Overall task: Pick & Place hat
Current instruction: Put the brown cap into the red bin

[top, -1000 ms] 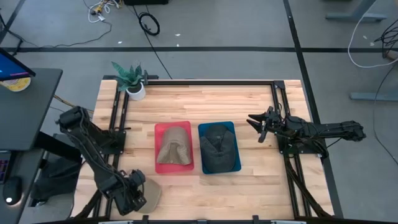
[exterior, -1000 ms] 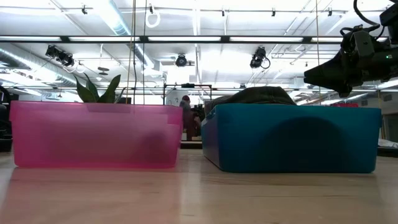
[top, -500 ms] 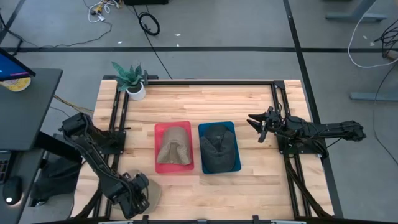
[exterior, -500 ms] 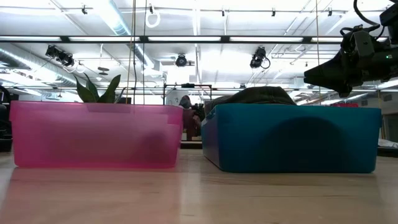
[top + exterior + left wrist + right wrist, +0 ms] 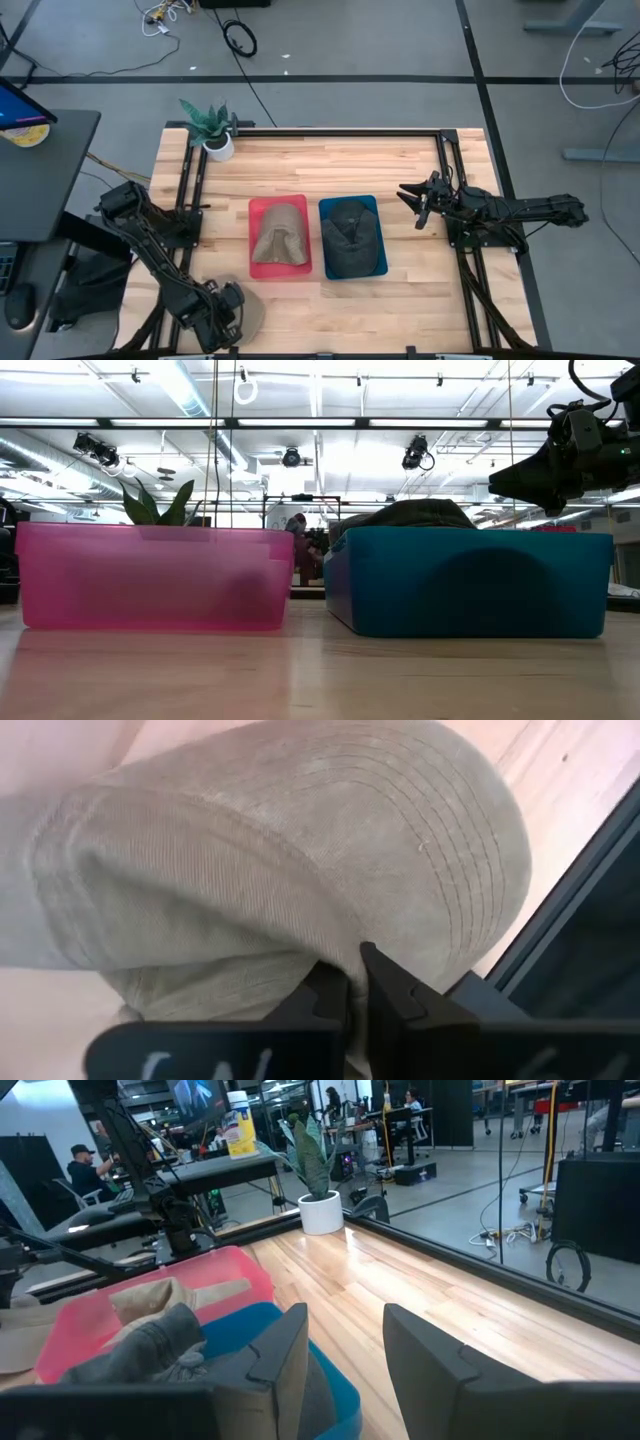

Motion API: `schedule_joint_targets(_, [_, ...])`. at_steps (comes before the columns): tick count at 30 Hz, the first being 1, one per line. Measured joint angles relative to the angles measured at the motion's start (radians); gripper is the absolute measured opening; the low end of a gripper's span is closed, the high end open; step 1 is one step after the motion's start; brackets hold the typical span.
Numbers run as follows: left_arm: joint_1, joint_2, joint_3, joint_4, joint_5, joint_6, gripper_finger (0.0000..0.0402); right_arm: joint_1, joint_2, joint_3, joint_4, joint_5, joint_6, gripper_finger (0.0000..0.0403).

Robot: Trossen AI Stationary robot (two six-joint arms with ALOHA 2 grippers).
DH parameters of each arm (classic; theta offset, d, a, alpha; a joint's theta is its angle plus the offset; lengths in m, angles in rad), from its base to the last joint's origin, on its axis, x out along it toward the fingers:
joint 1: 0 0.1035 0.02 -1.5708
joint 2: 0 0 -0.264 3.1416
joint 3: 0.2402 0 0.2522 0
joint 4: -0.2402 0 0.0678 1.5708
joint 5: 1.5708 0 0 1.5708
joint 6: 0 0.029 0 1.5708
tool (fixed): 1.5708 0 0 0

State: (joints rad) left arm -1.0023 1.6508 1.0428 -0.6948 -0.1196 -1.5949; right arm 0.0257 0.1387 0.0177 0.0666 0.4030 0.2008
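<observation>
Left wrist view: left end effector (image 5: 355, 982) pinches the tan hat (image 5: 290, 860) at the brim.

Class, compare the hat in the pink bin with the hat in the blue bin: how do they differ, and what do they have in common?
Colour: the hat in the pink bin is tan, while the hat in the blue bin is dark grey.
Container: the tan one lies in the pink bin, the dark one in the blue bin beside it, nearer the right arm.
Shared: both lie loosely crumpled inside their bins, and no pincer touches either.
</observation>
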Motion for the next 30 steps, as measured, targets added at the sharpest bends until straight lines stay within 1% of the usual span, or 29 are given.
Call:
schedule_joint_targets(6, [0.002, -0.018, 0.000, 0.013, 0.027, 0.079, 0.0007, 0.000, 0.000, 0.000, 0.000, 0.000, 0.000, 0.0137])
schedule_joint_targets(9, [0.001, -0.029, 0.022, -0.006, 0.044, 0.138, 0.0006, 0.000, 0.000, 0.000, 0.000, 0.000, 0.000, 0.0137])
schedule_joint_targets(12, [0.000, -0.041, 0.084, -0.061, 0.072, 0.217, 0.0005, 0.000, 0.000, 0.000, 0.000, 0.000, 0.000, 0.0137])
schedule_joint_targets(13, [0.003, -0.042, 0.115, -0.093, 0.085, 0.252, 0.0005, 0.000, 0.000, 0.000, 0.000, 0.000, 0.000, 0.0137])
schedule_joint_targets(16, [0.016, -0.042, 0.214, -0.227, 0.079, 0.355, 0.0005, 0.000, 0.000, 0.000, 0.000, 0.000, 0.000, 0.0137])
schedule_joint_targets(18, [0.035, -0.042, 0.278, -0.339, 0.046, 0.422, 0.0005, 0.000, 0.000, 0.000, 0.000, 0.000, 0.000, 0.0137])
schedule_joint_targets(21, [0.068, -0.042, 0.371, -0.505, -0.030, 0.533, 0.0005, 0.000, 0.000, 0.000, 0.000, 0.000, 0.000, 0.0137])
schedule_joint_targets(24, [0.109, -0.042, 0.444, -0.624, -0.120, 0.673, 0.0005, 0.000, 0.000, 0.000, 0.000, 0.000, 0.000, 0.0137])
schedule_joint_targets(26, [0.137, -0.043, 0.477, -0.647, -0.191, 0.780, 0.0005, 0.000, 0.000, 0.000, 0.000, 0.000, 0.000, 0.0137])
schedule_joint_targets(30, [0.200, -0.043, 0.505, -0.625, -0.294, 1.045, 0.0005, 0.000, 0.000, 0.000, 0.000, 0.000, 0.000, 0.0137])
